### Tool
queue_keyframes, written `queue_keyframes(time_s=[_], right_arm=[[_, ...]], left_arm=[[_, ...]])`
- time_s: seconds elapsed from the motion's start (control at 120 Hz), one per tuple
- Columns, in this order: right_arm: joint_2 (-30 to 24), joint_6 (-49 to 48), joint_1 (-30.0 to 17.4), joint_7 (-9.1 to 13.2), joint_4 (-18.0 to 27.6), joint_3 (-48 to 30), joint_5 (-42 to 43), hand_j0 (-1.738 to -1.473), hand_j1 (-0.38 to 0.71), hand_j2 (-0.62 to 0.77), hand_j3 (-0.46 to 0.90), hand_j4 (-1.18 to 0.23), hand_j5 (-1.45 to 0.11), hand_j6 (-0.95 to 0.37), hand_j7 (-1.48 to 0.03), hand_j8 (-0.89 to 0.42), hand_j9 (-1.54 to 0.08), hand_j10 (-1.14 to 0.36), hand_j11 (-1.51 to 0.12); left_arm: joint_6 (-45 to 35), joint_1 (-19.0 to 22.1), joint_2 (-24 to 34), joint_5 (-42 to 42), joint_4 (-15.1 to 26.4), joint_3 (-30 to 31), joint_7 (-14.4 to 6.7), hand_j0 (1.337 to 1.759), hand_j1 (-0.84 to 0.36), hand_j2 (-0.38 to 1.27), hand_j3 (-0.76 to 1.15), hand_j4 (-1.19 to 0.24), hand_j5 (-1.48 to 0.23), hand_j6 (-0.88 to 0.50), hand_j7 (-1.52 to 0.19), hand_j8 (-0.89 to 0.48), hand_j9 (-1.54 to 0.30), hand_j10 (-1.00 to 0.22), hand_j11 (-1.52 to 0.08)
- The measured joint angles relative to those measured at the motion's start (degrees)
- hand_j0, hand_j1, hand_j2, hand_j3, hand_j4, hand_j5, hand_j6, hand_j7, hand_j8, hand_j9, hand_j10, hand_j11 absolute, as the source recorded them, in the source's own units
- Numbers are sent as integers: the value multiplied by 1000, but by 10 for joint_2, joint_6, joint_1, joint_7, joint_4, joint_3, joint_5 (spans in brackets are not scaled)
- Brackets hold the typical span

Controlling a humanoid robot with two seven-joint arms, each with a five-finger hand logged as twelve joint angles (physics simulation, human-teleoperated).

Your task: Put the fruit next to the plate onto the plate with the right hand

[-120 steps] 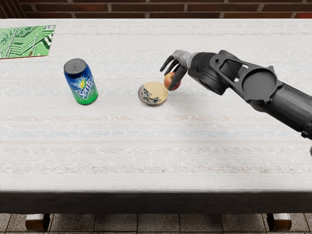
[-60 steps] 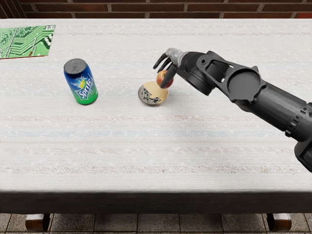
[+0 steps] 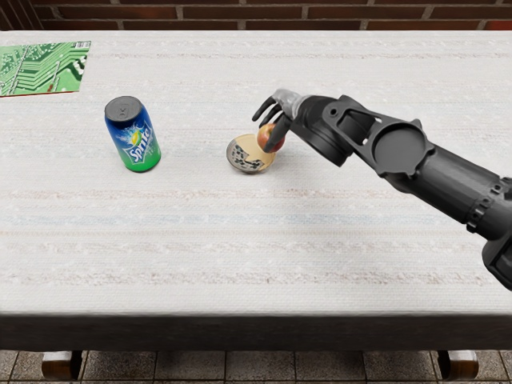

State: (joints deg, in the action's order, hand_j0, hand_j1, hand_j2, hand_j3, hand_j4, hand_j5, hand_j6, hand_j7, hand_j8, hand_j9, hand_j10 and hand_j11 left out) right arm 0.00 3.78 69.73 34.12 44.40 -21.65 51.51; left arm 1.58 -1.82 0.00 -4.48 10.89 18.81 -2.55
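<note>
Compared with the earlier frames, the right arm (image 3: 416,164) has swung toward the picture's left and carried the fruit (image 3: 267,137) from just beside the plate's right side to a position over the plate's right edge; nothing else has shifted. The table (image 3: 256,240), pale and textured, fills most of the view, with a brick wall (image 3: 256,12) behind it. The right arm enters from the right edge and reaches diagonally up to the table's middle. A green printed board (image 3: 40,68) lies flat at the far left corner, well apart from the work. A Sprite can (image 3: 132,134) stands upright left of the plate, clear of it. The plate (image 3: 240,160), small and round with a dark pattern on its near rim, sits near the table's centre. The right hand (image 3: 280,112) hangs at the plate's far right side, two fingers curled down around the fruit and gripping it, the others spread above. The fruit, reddish and small, overlaps the plate's right rim; whether it touches the plate or hangs just over it cannot be determined. Assessment: pickup and transfer appear complete. Outstanding items: settling the fruit on the plate, opening the fingers and withdrawing the hand. The left arm is out of view.
</note>
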Motion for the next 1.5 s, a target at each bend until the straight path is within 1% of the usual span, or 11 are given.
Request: queue_keyframes(time_s=[0.308, 0.392, 0.592, 0.95, 1.025, 1.142, 1.283, 1.392, 1.5], right_arm=[[0, 0, -16, -44, 0, 0, 0, -1658, 244, 156, 0, -559, -741, -561, -734, -393, -732, -484, -733], [0, 0, -18, -52, -1, 0, 0, -1658, 244, 151, 0, -559, -738, -558, -733, -392, -729, -482, -731], [0, 1, -26, -62, -4, 0, 0, -1658, 244, 152, 0, -558, -735, -559, -730, -393, -727, -483, -728], [0, 2, -36, -67, -5, 1, 1, -1658, 245, 149, 0, -556, -731, -560, -727, -394, -723, -483, -725], [0, 3, -36, -67, -6, 2, 1, -1658, 231, 120, 0, -535, -704, -543, -700, -404, -697, -481, -699], [0, 30, -34, -67, -15, 6, 2, -1658, 97, 51, 0, -404, -529, -408, -527, -330, -526, -373, -527], [0, 43, -33, -67, -20, 6, 2, -1658, -67, 16, 0, -252, -329, -254, -328, -215, -327, -236, -328], [0, 46, -32, -67, -20, 6, 2, -1658, -152, 5, 0, -174, -228, -176, -227, -153, -227, -165, -227], [0, 46, -32, -66, -18, 5, 2, -1658, -208, -1, 0, -124, -162, -125, -161, -111, -161, -119, -161]], left_arm=[[0, 0, 0, 0, 0, 0, 0, 1658, 71, 46, 0, -232, -301, -232, -301, -232, -301, -232, -301], [0, 0, 0, 0, 0, 0, 0, 1658, 71, 46, 0, -232, -301, -232, -301, -232, -301, -232, -301], [0, 0, 0, 0, 0, 0, 0, 1658, 71, 46, 0, -232, -301, -232, -301, -232, -301, -232, -301], [0, 0, 0, 0, 0, 0, 0, 1658, 71, 46, 0, -232, -301, -232, -301, -232, -301, -232, -301], [0, 1, 0, 0, 0, 0, 0, 1658, 71, 46, 0, -232, -301, -232, -301, -232, -301, -232, -301], [0, 0, 0, 0, 0, 0, 0, 1658, 71, 46, 0, -232, -301, -232, -301, -232, -301, -232, -301], [0, 0, 0, 0, 0, 0, 0, 1658, 71, 46, 0, -232, -301, -232, -301, -232, -301, -232, -301], [0, 0, 0, 0, 0, 0, 0, 1658, 71, 46, 0, -232, -301, -232, -301, -232, -301, -232, -301], [0, 0, 0, 0, 0, 0, 0, 1658, 71, 46, 0, -232, -301, -232, -301, -232, -301, -232, -301]])
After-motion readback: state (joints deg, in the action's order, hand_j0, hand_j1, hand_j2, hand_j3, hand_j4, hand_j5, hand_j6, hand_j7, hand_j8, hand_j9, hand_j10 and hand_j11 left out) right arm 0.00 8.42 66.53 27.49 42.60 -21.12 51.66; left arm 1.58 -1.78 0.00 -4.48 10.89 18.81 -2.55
